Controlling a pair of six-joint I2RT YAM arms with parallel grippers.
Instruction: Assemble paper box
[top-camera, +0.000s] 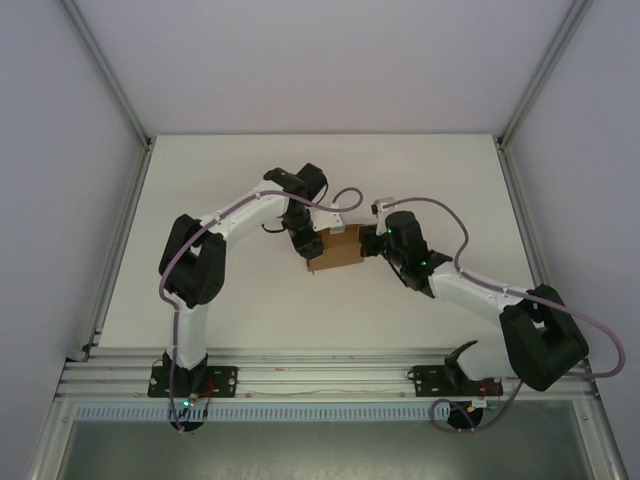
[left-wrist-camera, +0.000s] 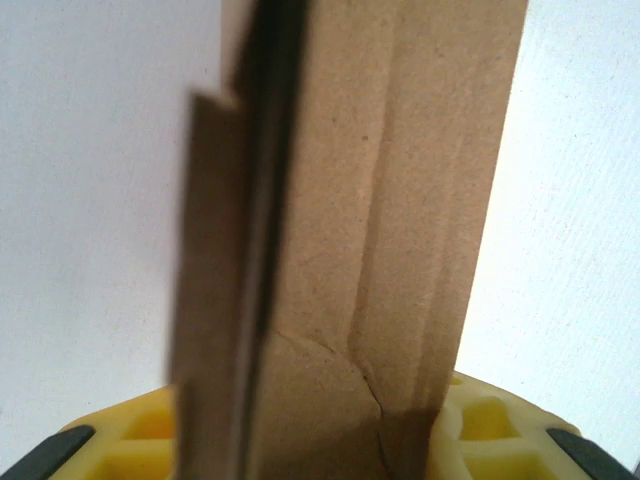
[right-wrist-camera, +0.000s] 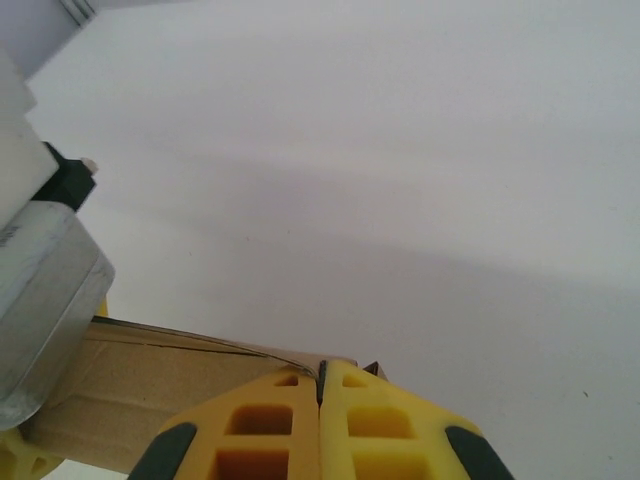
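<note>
A: What is seen under the left gripper (top-camera: 306, 250) and the right gripper (top-camera: 368, 243)?
B: A white table (top-camera: 250, 310) is spread out below them.
A: And farther out?
B: Pale walls (top-camera: 60, 150) are set well apart from them on each side, with grey metal posts (top-camera: 105, 70) at the corners. A metal rail (top-camera: 320, 370) is laid behind them, along the table's near edge.

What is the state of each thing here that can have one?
Brown kraft cardboard paper box, partly folded, creased, held.
Left end effector, closed on the box.
Right end effector, shut at the box's edge; grip uncertain.
</note>
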